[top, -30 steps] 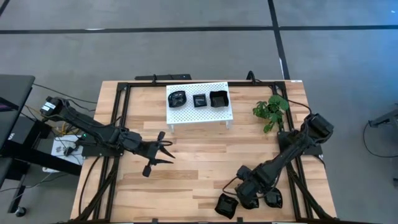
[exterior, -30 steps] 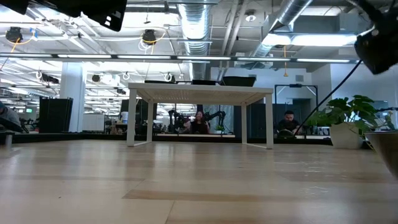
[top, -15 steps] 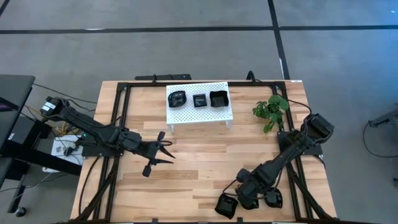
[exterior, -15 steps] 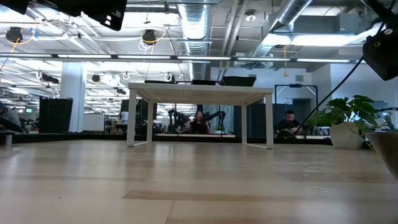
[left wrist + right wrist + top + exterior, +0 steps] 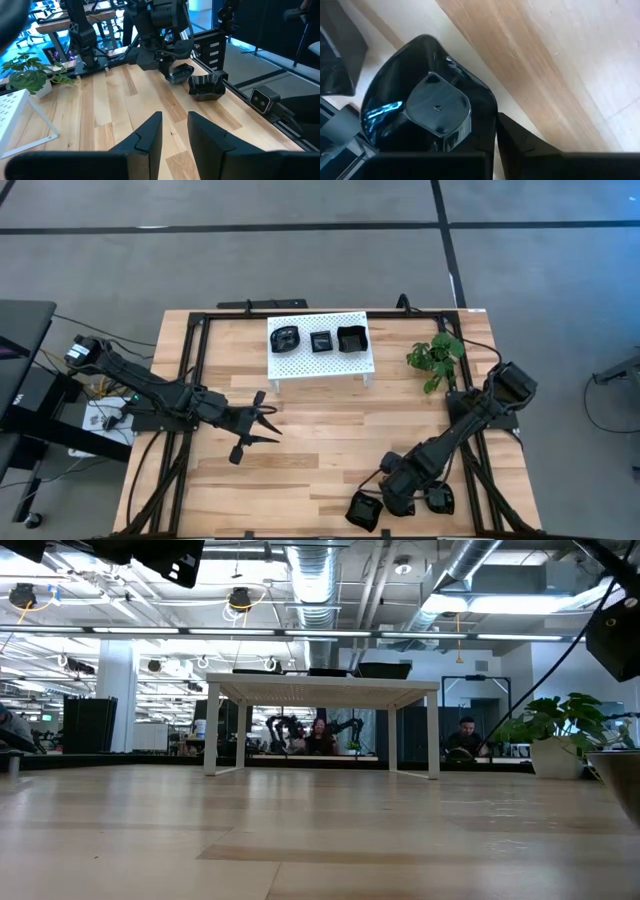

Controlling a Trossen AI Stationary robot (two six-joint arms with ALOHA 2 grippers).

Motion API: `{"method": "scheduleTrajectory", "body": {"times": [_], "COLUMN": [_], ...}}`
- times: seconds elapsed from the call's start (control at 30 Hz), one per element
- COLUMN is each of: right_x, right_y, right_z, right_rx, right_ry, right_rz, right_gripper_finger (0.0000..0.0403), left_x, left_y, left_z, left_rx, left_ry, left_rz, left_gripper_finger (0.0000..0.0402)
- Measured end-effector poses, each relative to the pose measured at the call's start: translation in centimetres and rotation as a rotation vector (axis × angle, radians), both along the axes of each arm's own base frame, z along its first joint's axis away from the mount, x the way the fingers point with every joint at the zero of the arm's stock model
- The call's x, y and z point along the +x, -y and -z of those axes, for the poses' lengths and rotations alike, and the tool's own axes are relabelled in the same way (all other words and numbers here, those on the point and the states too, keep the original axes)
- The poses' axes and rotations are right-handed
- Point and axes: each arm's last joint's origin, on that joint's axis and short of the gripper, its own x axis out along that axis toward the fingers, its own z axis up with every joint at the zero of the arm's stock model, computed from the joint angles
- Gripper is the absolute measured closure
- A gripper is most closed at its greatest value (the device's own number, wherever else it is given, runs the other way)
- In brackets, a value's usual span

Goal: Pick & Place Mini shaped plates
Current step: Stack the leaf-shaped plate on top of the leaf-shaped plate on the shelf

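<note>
I am reaching my right gripper point(image 5: 397, 502) down at the near edge of the table point(image 5: 320, 440), toward its right corner. Its fingers are pressed together on the wall of a glossy black plate point(image 5: 427, 117); in my right wrist view one dark finger point(image 5: 437, 105) is lying inside the dish and the other is outside its rim. From above, a square black plate point(image 5: 361, 511) is sitting just to the left of that gripper, and another black plate point(image 5: 439, 499) is sitting just to its right, all three close to the table's front edge. In my left wrist view the same cluster is showing far off: a rounded dish point(image 5: 179, 73) under my right arm and a wavy-walled square one point(image 5: 207, 85) beside it.

My left gripper point(image 5: 268, 423) is hanging over the left middle of the table, well apart from the plates. Its two fingers point(image 5: 147, 137) are standing apart with bare wood between them, and I am holding nothing there.

Farther back, a white perforated rack point(image 5: 320, 360) is standing near the far edge. Three more black plates are resting on top of it in a row: a rounded one point(image 5: 285, 338) at the left, a small square one point(image 5: 321, 342) in the middle, and a larger square one point(image 5: 351, 338) at the right. A small green plant point(image 5: 436, 357) is sitting to the right of the rack, near the far right corner.
</note>
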Motion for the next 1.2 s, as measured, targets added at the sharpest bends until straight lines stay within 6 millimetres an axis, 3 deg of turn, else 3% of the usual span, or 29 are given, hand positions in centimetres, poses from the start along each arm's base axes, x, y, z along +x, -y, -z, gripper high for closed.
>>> {"method": "scheduleTrajectory", "body": {"times": [0.17, 0.47, 0.7, 0.9, 1.2], "right_x": [0.8, 3.3, 5.5, 7.6, 10.4], "right_y": [0.2, 2.6, 6.4, 9.2, 11.8], "right_z": [-1.3, -6.4, -7.6, -7.4, -8.3], "right_rx": [-0.022, -0.197, -0.264, -0.179, 0.011], "right_ry": [0.079, 0.395, 0.512, 0.502, 0.597], "right_rz": [-0.009, 0.161, 0.632, 0.796, 0.823], "right_gripper_finger": [0.0401, 0.04, 0.04, 0.0396, 0.0401], "left_x": [0.0, 0.1, 0.2, 1.0, 3.4], "left_y": [0.0, 0.0, 0.1, 0.5, 1.4], "left_z": [-0.1, -0.4, -0.8, 0.4, 3.7], "left_rx": [-0.003, -0.016, -0.047, 0.134, 0.557], "left_ry": [0.008, 0.036, 0.077, 0.081, 0.119], "left_rz": [0.0, 0.0, -0.002, 0.038, 0.095], "left_gripper_finger": [0.0308, 0.0308, 0.0308, 0.0308, 0.0292]}}
